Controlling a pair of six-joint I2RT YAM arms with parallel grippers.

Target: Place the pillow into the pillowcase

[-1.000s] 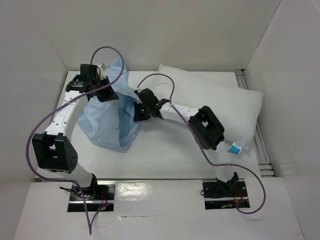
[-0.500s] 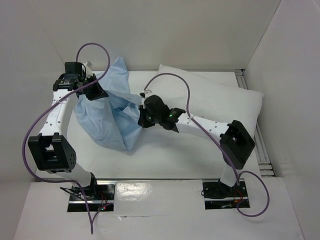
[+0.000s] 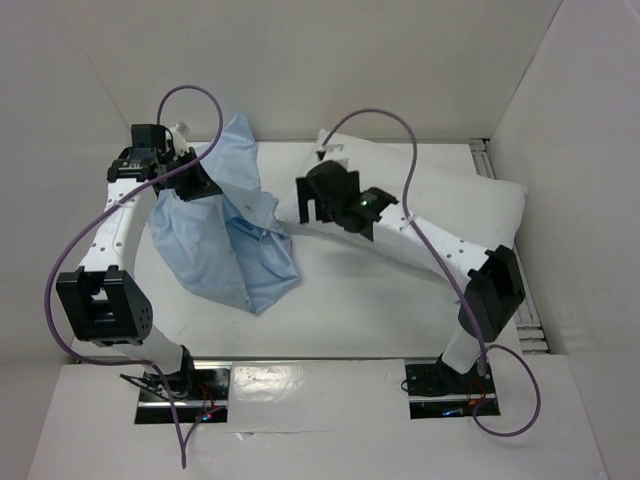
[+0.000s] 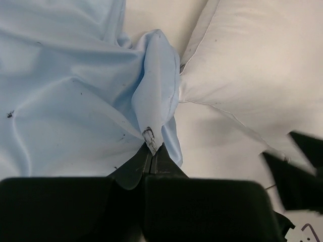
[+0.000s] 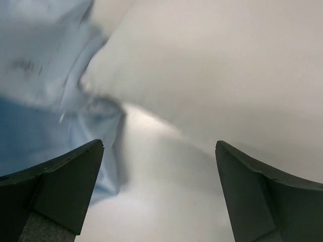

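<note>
**Pillow:** The pillow [image 3: 455, 195] lies flat on the white tabletop [image 3: 350, 310], entirely outside the pillowcase [image 3: 215, 245].

**Pillowcase:** It sits to the left of the pillow, bunched and wrinkled. Its upper part is lifted and its lower part rests on the tabletop. A flap of the blue cloth reaches the pillow's left corner. The left wrist view shows the cloth edge touching that corner.

**Left hand:** The left hand [image 4: 152, 150] is left of the pillow, over the pillowcase. It is clamped tight on a narrow fold of the blue cloth, with the fold pinched between the fingertips.

**Right hand:** The right hand [image 5: 159, 147] hangs over the pillow's left end with its fingers spread wide and nothing between them. In its own view the pillow's surface and the cloth edge lie below, both blurred.

**Obstructions:**
- The right arm [image 3: 440, 245] crosses above the pillow's near edge and hides part of it from overhead.
- A purple cable [image 3: 395, 125] loops over the pillow's far side.

**Surroundings:**
- A metal rail [image 3: 522, 290] runs just beyond the pillow's right end.
- White walls [image 3: 330, 60] close in behind the pillow and on both sides.
</note>
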